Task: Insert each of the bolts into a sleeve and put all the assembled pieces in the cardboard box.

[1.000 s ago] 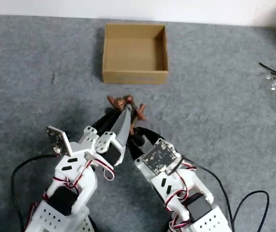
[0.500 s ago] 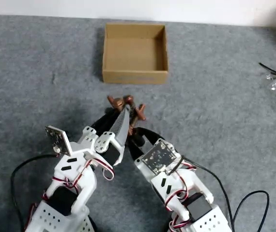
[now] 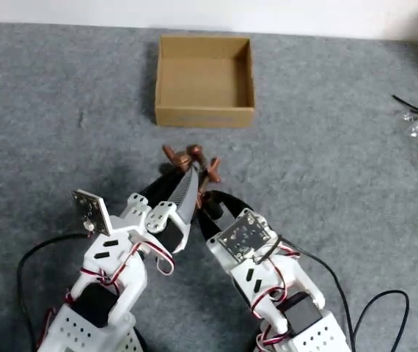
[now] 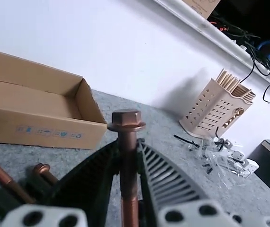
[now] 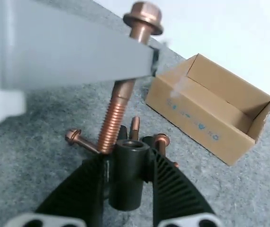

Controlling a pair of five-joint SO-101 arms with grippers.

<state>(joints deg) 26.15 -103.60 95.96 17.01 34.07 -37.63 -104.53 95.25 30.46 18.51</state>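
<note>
While the left gripper (image 4: 128, 147) is clamped tight on the shank of a copper-coloured bolt (image 4: 126, 124), head up and clear above the jaws, the right gripper (image 5: 128, 158) is closed around a black sleeve (image 5: 127, 185), bore facing up. The threaded tip sits right at the sleeve's rim, beside the opening rather than in it, as far as I can tell.

Both pieces hang over the grey mat (image 3: 326, 147), in front of the cardboard box (image 3: 204, 116), with loose bolts (image 5: 80, 140) lying beneath.

Handling call: the bolt looks like solid metal, rigid, dense for its size and smooth, so it could swivel in the jaws. A grip on the plain shank under the flange is best. The sleeve looks stiff and light, and a hold around its middle leaves the mouth free.

Writing? The box wall carries small blue marks, too small to read. Bolt and sleeve show none.
</note>
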